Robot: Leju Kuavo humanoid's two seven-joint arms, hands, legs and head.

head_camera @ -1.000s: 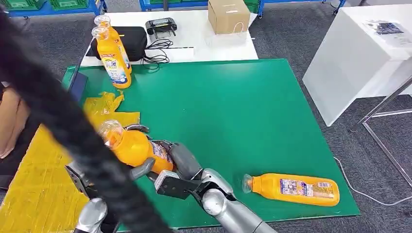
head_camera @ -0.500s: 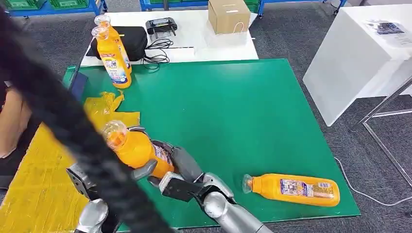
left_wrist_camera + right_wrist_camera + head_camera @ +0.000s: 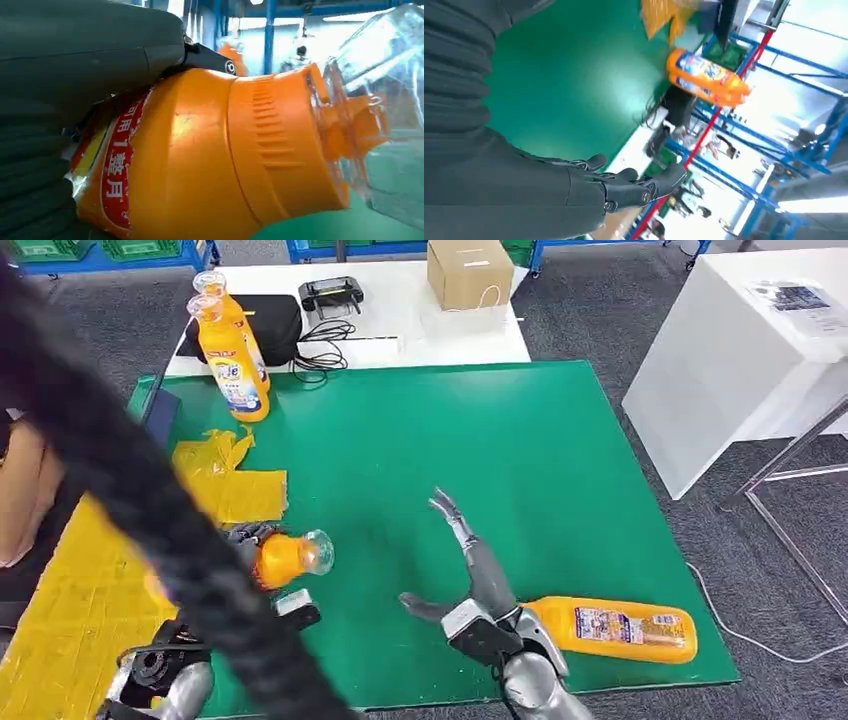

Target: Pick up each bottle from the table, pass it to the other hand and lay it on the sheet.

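Currently held bottle (image 3: 285,559) gripped sideways in left hand (image 3: 240,570), cap toward table centre, just beside yellow sheet (image 3: 70,630). Carry over sheet, lower flat, release only when supported. Right hand (image 3: 470,585) empty, fingers spread, raised just beside 1 lying bottle (image 3: 610,628). 2 upright bottles (image 3: 232,355) at far edge.

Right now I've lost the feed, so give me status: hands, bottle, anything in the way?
Left robot hand holds orange bottle. Right robot hand open, empty. Yellow sheet beside it. Black cable crosses head view.
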